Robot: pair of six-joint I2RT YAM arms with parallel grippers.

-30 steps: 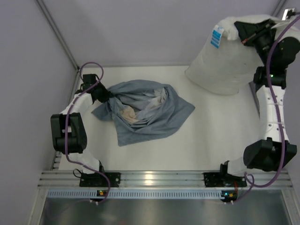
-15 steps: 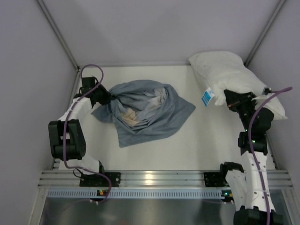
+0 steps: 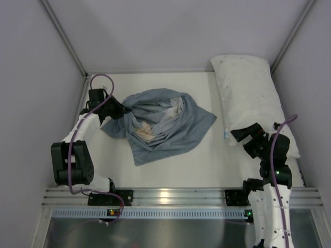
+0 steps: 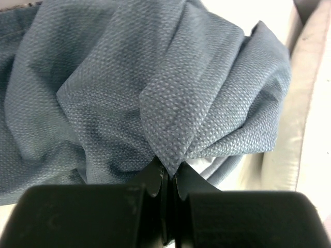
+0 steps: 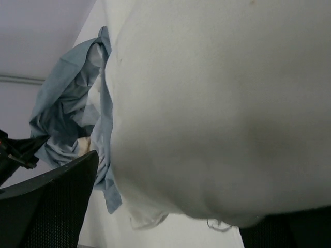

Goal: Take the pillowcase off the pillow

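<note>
Pillow (image 3: pixel 245 93), raised a second ago, is now lying flat on the table, let go by my right gripper's (image 3: pixel 247 139) wide-apart fingers. My left gripper (image 4: pixel 168 175) is pinching the pillowcase (image 3: pixel 160 124), bunched just ahead.

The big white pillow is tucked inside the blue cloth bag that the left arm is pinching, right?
No. The plump white fabric pillow lies outside the crumpled blue-grey fabric pillowcase, apart from it on the right; the top view shows this. The left arm's fingers do pinch the pillowcase.
</note>
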